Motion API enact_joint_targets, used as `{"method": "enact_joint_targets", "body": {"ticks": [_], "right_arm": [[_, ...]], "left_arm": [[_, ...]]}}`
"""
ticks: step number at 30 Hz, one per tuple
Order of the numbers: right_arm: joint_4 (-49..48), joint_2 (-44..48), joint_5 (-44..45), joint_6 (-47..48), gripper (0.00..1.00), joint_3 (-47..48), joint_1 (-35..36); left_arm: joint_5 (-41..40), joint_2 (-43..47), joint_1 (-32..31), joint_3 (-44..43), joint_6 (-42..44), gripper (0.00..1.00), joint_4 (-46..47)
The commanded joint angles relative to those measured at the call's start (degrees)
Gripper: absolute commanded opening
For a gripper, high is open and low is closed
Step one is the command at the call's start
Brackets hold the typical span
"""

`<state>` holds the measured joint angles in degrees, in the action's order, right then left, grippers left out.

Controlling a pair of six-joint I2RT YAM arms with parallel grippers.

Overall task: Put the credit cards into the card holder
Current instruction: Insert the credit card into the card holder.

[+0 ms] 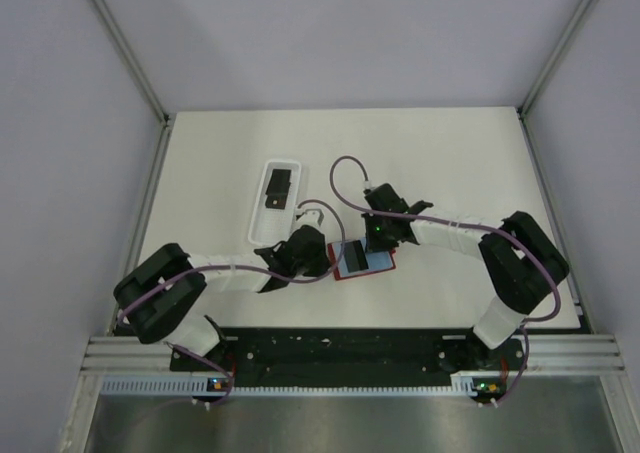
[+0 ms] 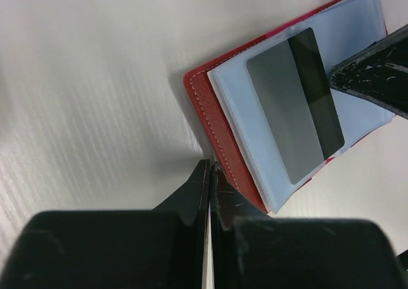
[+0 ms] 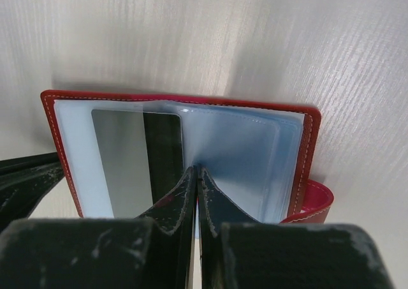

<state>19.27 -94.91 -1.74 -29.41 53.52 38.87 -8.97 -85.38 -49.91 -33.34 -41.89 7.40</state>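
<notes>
The card holder (image 1: 378, 263) lies open and flat on the white table (image 1: 450, 153), in the middle of the top view, between your two arms. Its red cover faces down and its pale blue see-through pockets (image 3: 242, 155) face up. One credit card (image 3: 137, 158), grey with a dark stripe, lies on the left half of the holder in the right wrist view. You cannot tell if it is all the way inside a pocket or only on top. The little red tab (image 3: 313, 200) curls out at the lower right of that view. Your right gripper (image 3: 195, 177) is closed tight with nothing between its fingers. Its tips press on the pockets near the middle fold, just beside the card. Your left gripper (image 2: 209, 174) is closed tight too and most likely holds the edge of the holder. Its tips sit right at the red edge of the holder, low in the middle of the left wrist view. Up and to the left of the holder in the top view lies a white tray (image 1: 262, 228), with another black card (image 1: 279, 185) in its upper part.
</notes>
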Motion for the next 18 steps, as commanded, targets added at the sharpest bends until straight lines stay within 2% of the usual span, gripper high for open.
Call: {"method": "enact_joint_targets", "body": {"ticks": [1,11,18], "right_arm": [[-1.4,-1.8,-1.9,0.7,0.0,0.6,1.1],[-4.0,-3.3,-7.7,-0.4,0.0,1.6,3.6],[-4.9,-2.2,-8.4,-1.1,0.0,1.4,3.8]], "left_arm": [[1.1,-2.7,-1.0,-0.2,0.1,0.0,-0.7],[1.7,-5.3,-2.2,-1.2,-0.4,0.0,0.2],[0.8,-5.1,-2.3,-0.7,-0.6,0.0,-0.6]]}}
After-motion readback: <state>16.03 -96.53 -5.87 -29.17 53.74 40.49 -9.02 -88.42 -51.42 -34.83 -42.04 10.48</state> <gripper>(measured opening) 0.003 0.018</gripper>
